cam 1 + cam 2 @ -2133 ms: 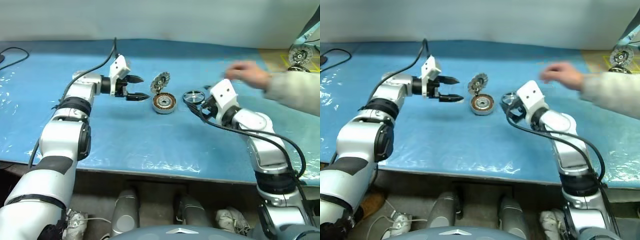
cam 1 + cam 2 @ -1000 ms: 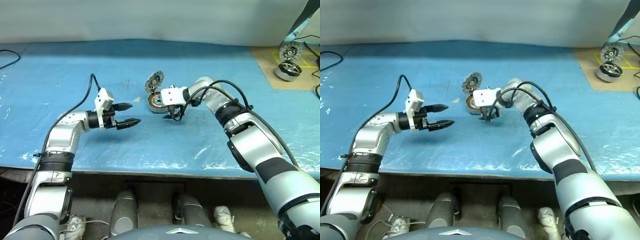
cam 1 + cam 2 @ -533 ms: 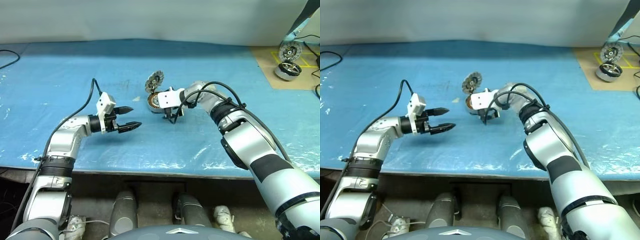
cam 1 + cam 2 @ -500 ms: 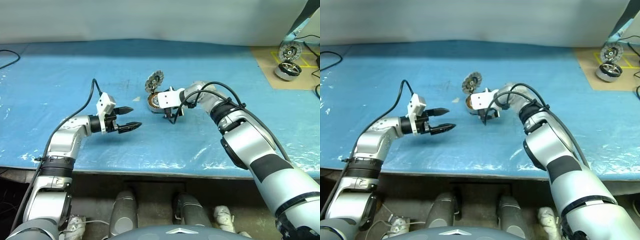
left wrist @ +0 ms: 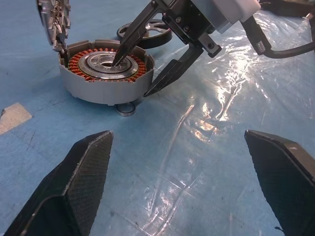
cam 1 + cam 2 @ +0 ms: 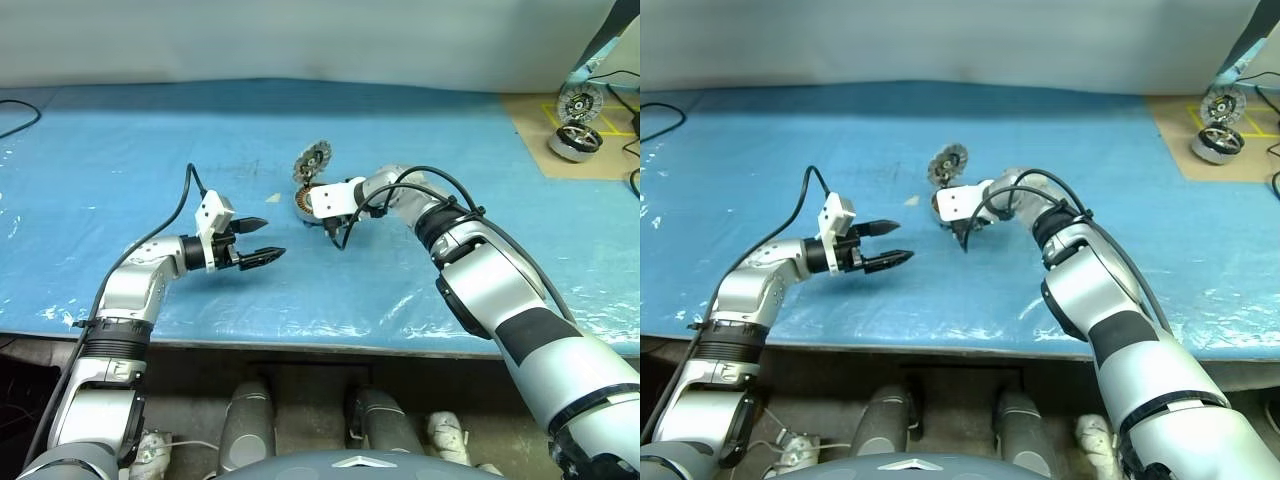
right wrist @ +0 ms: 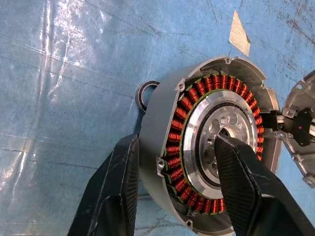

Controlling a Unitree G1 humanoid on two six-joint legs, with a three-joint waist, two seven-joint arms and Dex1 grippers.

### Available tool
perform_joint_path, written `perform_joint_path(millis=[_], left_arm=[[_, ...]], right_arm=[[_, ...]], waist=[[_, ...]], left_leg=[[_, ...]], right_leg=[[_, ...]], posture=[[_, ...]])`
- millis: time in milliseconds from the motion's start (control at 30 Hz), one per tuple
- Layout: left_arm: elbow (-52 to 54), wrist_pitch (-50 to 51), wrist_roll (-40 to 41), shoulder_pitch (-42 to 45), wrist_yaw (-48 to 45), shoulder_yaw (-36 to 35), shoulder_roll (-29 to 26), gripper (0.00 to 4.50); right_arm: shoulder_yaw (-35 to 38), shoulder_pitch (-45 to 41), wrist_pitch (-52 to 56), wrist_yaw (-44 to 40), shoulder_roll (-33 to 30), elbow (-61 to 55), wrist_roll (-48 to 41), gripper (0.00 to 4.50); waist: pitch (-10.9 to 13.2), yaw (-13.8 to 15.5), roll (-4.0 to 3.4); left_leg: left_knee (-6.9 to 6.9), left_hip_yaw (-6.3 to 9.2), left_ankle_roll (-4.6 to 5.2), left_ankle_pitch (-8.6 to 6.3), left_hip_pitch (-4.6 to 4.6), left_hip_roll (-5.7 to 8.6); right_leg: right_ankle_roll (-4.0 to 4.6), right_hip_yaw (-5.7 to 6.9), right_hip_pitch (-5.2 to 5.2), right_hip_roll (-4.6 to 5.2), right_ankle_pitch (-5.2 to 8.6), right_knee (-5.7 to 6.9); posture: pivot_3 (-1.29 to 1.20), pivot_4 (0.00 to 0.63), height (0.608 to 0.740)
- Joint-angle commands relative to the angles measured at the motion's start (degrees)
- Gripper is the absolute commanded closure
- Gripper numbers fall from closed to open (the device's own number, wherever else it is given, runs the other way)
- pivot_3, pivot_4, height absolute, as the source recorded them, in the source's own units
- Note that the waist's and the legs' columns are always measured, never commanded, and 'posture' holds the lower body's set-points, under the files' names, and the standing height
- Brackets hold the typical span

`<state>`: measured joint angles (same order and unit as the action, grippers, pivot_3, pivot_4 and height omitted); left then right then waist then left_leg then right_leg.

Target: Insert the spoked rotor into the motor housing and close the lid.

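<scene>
Fingers of the left gripper [image 6: 262,242] stand wide apart and hold nothing; it hovers low over the blue table cover [image 6: 120,150], pointing toward the motor parts, which lie well apart from it on its far right side. Next comes the motor housing [image 7: 211,152], a grey cup with copper windings around a silver centre, and its lid [image 6: 315,160] stands up open at the far edge of the housing. A small thin ring [image 5: 125,108] lies on the cover, touching or just beside the housing wall. The right gripper [image 5: 147,73] straddles this wall: one finger [image 7: 241,187] reaches inside onto the silver centre, the other one [image 7: 118,182] is outside the wall. Its jaws are partly open, and I cannot tell if they already press on the wall. The spoked rotor [image 5: 147,33] lies flat on the cover just to the right of the housing, under the right gripper, not held.
</scene>
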<state>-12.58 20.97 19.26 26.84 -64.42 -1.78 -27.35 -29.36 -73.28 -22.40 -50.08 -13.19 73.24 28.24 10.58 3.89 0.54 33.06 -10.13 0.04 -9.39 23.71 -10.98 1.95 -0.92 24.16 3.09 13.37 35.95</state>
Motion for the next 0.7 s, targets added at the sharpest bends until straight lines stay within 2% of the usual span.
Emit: perform_joint_path(millis=[33, 200, 433, 567, 700], left_arm=[[1.4, -1.0, 1.2, 0.4, 0.3, -0.2, 0.1, 0.0], [1.2, -1.1, 1.2, 0.6, 0.5, -0.1, 0.3, 0.0], [0.6, -1.4, 1.1, 0.9, 0.6, 0.3, 1.0, 0.0], [-0.1, -1.3, 1.2, 1.5, 0.2, 0.8, 1.3, 0.0], [-0.7, -1.0, 1.4, 2.0, -0.5, 1.4, 1.1, 0.0]], right_arm=[[1.6, 0.1, -0.1, -4.2, 0.4, -1.0, -1.7, 2.57], [5.2, 1.0, -0.1, -10.5, -2.1, -4.8, -5.7, 2.57], [7.5, 5.6, -1.5, -9.9, -9.0, -17.5, -7.4, 2.57], [9.1, 13.1, 2.5, -15.3, -14.5, -35.0, -10.8, 2.57], [9.2, 24.8, 14.0, -21.1, -18.9, -58.6, -14.0, 2.57]], waist=[[0.0, 0.0, 0.0], [0.0, 0.0, 0.0], [0.0, 0.2, 0.0], [0.0, 0.2, 0.03], [0.0, 0.2, 0.04]], left_leg=[[0.0, 0.0, 0.0, 0.0, 0.0, 0.0], [0.0, 0.0, 0.01, 0.0, 0.01, -0.02], [0.03, -0.01, 0.17, 0.08, 0.17, 0.03], [0.02, 0.0, 0.22, 0.12, 0.2, 0.01], [-0.03, 0.02, 0.23, 0.12, 0.19, -0.03]], right_leg=[[0.0, 0.0, 0.0, 0.0, 0.0, 0.0], [0.01, 0.01, 0.01, -0.01, 0.0, 0.0], [0.01, 0.06, 0.06, 0.02, 0.0, -0.05], [0.0, 0.09, 0.07, 0.0, 0.0, -0.05], [-0.02, 0.11, 0.08, -0.04, -0.01, -0.1]], posture=[[0.0, 0.15, 0.74], [0.0, 0.15, 0.74], [0.0, 0.15, 0.74], [0.0, 0.15, 0.74], [0.0, 0.15, 0.74]])
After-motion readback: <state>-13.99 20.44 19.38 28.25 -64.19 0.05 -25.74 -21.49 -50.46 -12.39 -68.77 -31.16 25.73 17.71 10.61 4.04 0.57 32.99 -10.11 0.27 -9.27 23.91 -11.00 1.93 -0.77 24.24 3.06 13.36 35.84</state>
